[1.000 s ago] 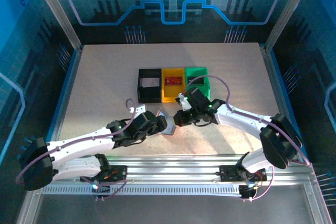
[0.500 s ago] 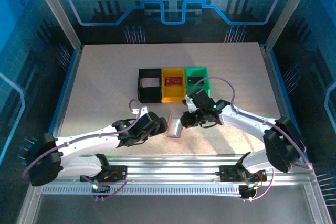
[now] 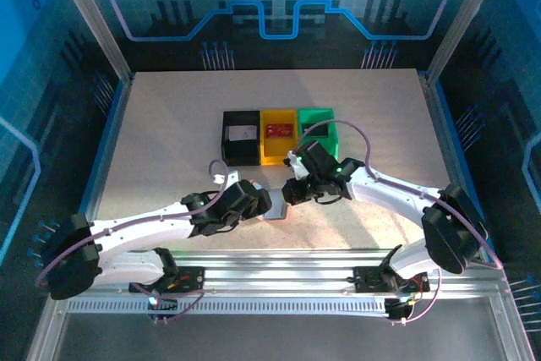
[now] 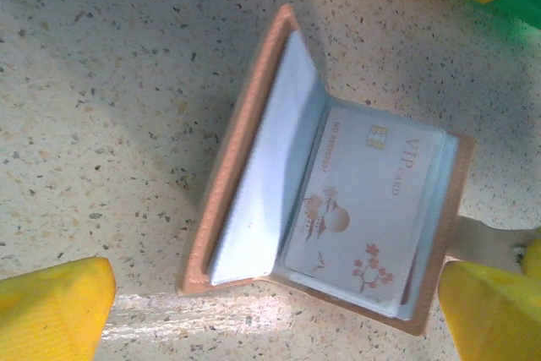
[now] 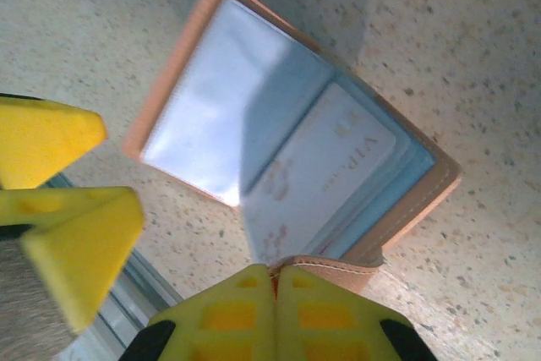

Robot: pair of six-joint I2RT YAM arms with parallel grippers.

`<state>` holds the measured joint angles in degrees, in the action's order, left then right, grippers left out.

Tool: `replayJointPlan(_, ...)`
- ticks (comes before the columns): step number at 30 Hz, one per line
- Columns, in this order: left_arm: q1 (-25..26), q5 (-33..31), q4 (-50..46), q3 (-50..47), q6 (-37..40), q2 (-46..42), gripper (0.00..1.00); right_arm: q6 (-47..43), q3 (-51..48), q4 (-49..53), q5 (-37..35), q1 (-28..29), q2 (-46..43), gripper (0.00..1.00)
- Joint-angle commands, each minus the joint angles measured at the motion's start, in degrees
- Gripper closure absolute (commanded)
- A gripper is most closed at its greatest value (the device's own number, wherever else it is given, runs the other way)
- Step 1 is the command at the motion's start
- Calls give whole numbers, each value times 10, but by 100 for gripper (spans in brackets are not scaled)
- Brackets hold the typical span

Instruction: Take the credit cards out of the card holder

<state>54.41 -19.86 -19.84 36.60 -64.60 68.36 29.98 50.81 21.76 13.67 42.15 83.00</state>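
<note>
Tan leather card holder (image 4: 258, 175), whitish card (image 4: 363, 209)

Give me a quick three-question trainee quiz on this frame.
1. True or false: the wallet lies shut.
2. The red card sits in which bin? A black, B yellow, C green.
3. Fill in: the ___ end effector pinches the wallet's tab.
Key: 1 false, it lies open. 2 B, the yellow bin. 3 the right end effector.

Left fingers (image 3: 261, 201) and right fingers (image 3: 288, 194) flank the card holder (image 3: 276, 209) — three bins (image 3: 277, 153) behind.
</note>
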Motion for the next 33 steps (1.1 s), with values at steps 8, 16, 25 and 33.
replayJointPlan(8, 5, 13, -32, 99, -15, 116, 1, -2, -51, -28, -5, -24, 16, 100)
replayJointPlan(16, 3, 25, -57, 149, -17, 180, 2, -14, -46, -5, -18, -25, -7, 100)
replayJointPlan(25, 2, 17, -30, 107, -17, 118, 3, -20, 1, 38, -2, -18, -49, 100)
replayJointPlan(33, 6, 35, -17, 89, -11, 96, 2, -15, 6, 21, 12, -13, -32, 100)
